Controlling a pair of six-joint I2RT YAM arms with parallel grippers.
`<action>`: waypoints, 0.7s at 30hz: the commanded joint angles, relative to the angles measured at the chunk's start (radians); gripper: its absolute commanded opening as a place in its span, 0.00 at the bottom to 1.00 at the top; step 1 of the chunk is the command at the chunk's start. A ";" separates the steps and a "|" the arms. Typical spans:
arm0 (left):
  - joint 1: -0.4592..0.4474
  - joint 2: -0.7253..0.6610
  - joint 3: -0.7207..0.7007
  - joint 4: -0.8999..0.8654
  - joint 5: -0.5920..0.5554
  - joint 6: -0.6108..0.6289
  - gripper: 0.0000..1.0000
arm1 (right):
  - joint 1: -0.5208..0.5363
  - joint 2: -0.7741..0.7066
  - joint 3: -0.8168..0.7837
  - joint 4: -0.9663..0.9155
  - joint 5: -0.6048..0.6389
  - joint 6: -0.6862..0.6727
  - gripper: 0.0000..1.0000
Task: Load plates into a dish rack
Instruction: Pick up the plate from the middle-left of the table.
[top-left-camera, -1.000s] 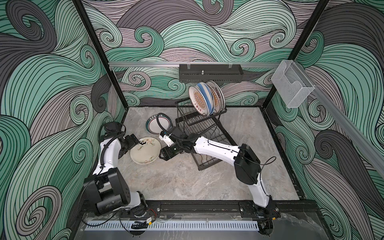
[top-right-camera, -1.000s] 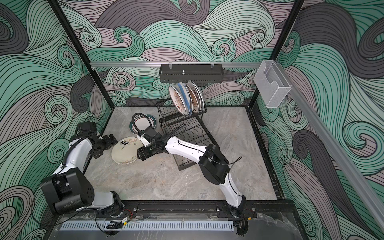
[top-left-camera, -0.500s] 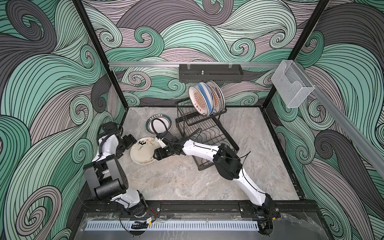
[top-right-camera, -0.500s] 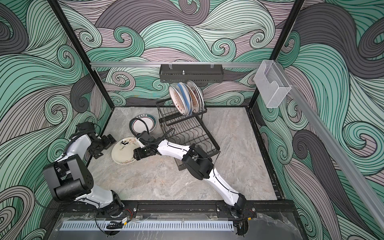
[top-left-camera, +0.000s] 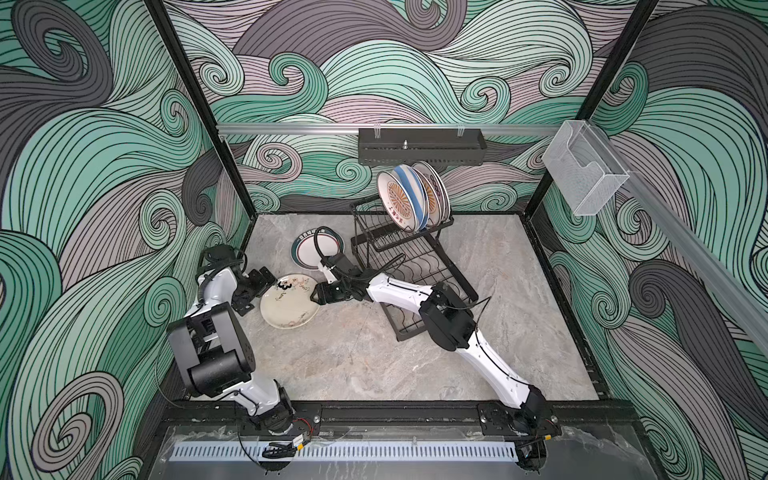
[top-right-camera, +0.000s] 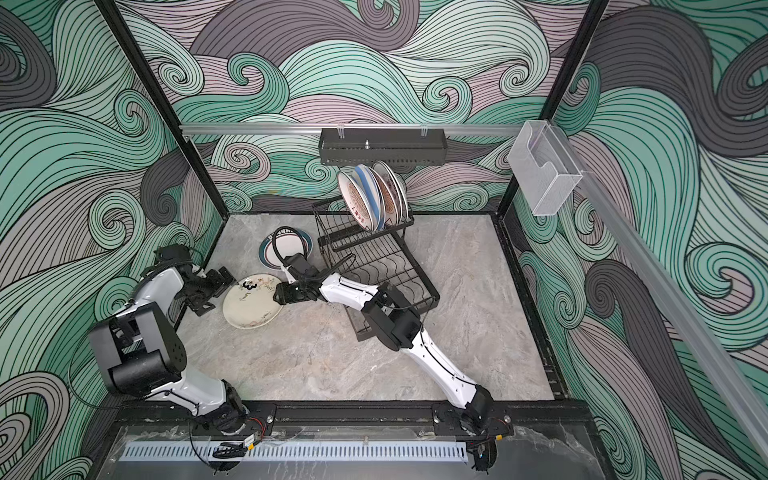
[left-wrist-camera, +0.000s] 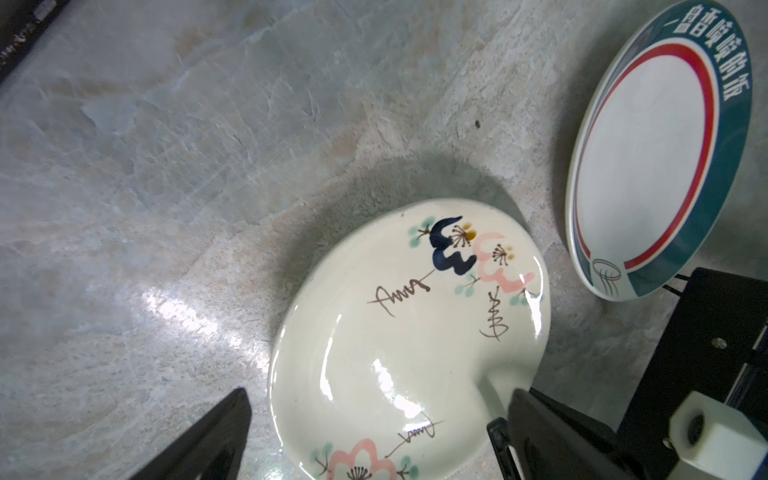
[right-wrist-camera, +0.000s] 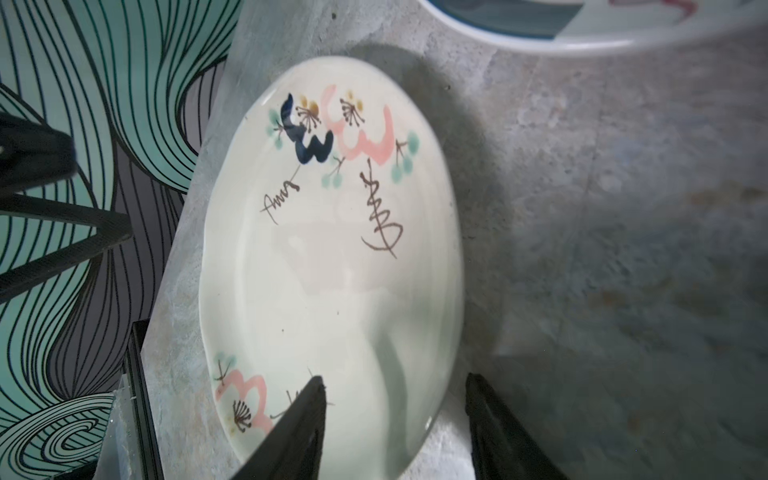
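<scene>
A cream plate with pink and blue flower marks (top-left-camera: 289, 305) (top-right-camera: 251, 301) lies flat on the stone table. My right gripper (top-left-camera: 318, 294) (right-wrist-camera: 395, 377) is open at its right edge: one finger is over the plate and the other is outside the rim. My left gripper (top-left-camera: 261, 291) (left-wrist-camera: 378, 392) stands wide open at the plate's left edge (left-wrist-camera: 399, 332), touching nothing. Behind it a teal-rimmed white plate (top-left-camera: 318, 251) (left-wrist-camera: 648, 158) lies flat. The black wire dish rack (top-left-camera: 415, 266) (top-right-camera: 374, 266) holds several plates (top-left-camera: 411, 199) upright in its upper tier.
A black perforated shelf (top-left-camera: 419, 145) hangs on the back wall above the rack. A clear plastic box (top-left-camera: 582, 174) is fixed to the right rail. The left wall stands close behind my left arm (top-left-camera: 216, 291). My right forearm (top-left-camera: 399, 291) crosses the rack's lower grid.
My right gripper has slid left onto the cream plate's rim and its jaws have narrowed. The right elbow has swung left. My left gripper has come down a little; the plate has not moved.
</scene>
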 joint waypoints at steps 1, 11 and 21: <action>0.007 -0.008 0.011 0.007 0.027 -0.005 0.99 | 0.006 0.031 0.011 0.006 -0.029 0.039 0.50; 0.006 -0.036 0.006 0.017 0.061 -0.007 0.98 | -0.005 0.053 0.030 -0.018 -0.031 0.080 0.29; 0.011 -0.058 0.031 0.009 0.133 -0.009 0.99 | -0.012 -0.062 -0.074 0.015 0.023 0.086 0.05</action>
